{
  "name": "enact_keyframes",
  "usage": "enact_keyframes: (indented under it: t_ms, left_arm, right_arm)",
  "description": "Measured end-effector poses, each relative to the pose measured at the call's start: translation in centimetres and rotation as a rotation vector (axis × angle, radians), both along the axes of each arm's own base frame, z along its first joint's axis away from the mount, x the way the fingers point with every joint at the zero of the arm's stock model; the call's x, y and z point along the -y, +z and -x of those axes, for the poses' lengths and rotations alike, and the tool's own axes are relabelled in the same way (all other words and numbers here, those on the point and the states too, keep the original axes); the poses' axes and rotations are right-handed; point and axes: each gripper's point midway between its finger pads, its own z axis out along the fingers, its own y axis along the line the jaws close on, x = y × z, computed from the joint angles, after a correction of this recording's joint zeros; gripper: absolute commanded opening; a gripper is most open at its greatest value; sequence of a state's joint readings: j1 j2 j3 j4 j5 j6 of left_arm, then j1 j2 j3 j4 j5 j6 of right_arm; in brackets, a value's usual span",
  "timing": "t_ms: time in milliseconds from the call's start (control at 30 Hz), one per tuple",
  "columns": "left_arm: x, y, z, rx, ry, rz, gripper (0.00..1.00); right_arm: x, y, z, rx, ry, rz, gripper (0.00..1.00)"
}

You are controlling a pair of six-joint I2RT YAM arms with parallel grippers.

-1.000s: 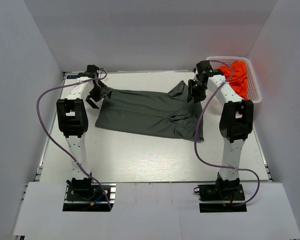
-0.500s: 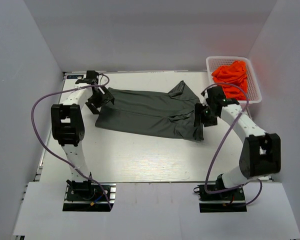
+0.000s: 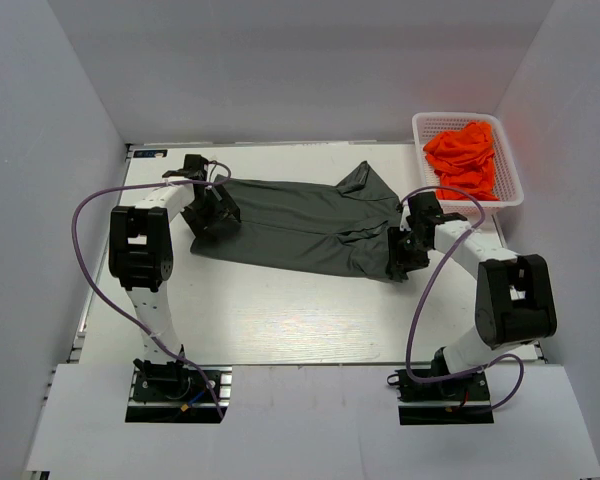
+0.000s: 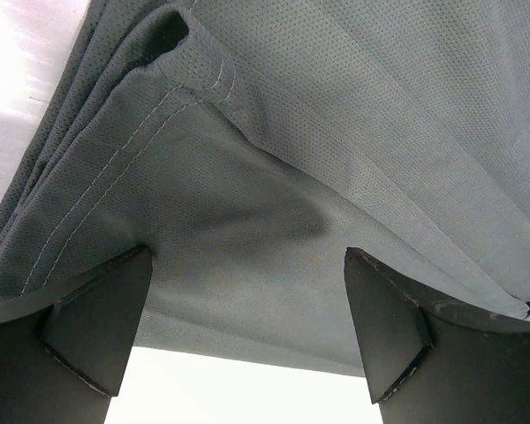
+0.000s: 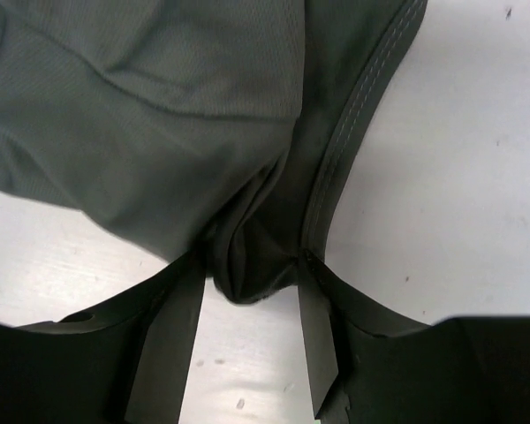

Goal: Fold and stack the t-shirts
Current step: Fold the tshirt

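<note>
— Where is the dark grey t-shirt point(image 3: 300, 225)?
— Spread across the table point(image 3: 280, 310), running nine to three o'clock. The orange t-shirts point(image 3: 465, 155) are heaped in the white basket point(image 3: 510, 190) at two o'clock.
— And the grippers?
— The left gripper point(image 3: 215, 212) is at the shirt's nine o'clock end, jaws spread wide over its hem. The right gripper point(image 3: 402, 250), at the four o'clock corner, is closing on a bunched fold.

**Enclosure, white-walled, with work table**

A white table top point(image 3: 280, 320) is enclosed on three sides by plain matt walls: a back wall point(image 3: 300, 70), a left wall point(image 3: 30, 200) and a right wall point(image 3: 580, 250). A white panel point(image 3: 310, 420) is laid across the near edge. A metal rail point(image 3: 81, 330) is seen along the table's left side. Soft, even light is cast throughout, and a faint sheen is noted on the table top.
</note>
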State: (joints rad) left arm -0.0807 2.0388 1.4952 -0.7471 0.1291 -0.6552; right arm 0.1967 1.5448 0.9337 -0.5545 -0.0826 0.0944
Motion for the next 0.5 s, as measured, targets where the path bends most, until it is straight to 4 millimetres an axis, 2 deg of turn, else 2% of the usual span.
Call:
enact_keyframes:
  t_ms: [67, 100, 133, 167, 200, 333, 500]
  left_arm:
    - [0.0, 0.0, 0.0, 0.001, 0.000, -0.001, 1.00]
    - [0.0, -0.1, 0.0, 0.002, 0.000, -0.002, 1.00]
    - [0.0, -0.1, 0.0, 0.004, 0.000, -0.003, 1.00]
    - [-0.1, -0.1, 0.0, 0.004, 0.001, -0.004, 1.00]
    - [-0.1, -0.1, 0.0, 0.004, 0.001, -0.005, 1.00]
    - [-0.3, -0.2, 0.0, 0.003, 0.006, -0.018, 1.00]
    - [-0.5, -0.3, -0.1, 0.000, 0.014, -0.026, 1.00]
  right_arm:
    - [0.0, -0.4, -0.3, 0.000, -0.002, 0.006, 0.50]
    - [0.1, -0.6, -0.5, 0.002, -0.004, 0.011, 0.34]
    - [0.3, -0.7, -0.7, 0.010, -0.002, 0.022, 0.27]
    - [0.4, -0.8, -0.9, 0.015, -0.003, 0.028, 0.11]
    - [0.5, -0.8, -1.0, 0.019, 0.000, 0.034, 0.00]
    - [0.8, -0.9, -1.1, 0.022, -0.022, 0.050, 0.00]
    - [2.4, -0.8, -0.1, -0.011, -0.087, 0.122, 0.00]
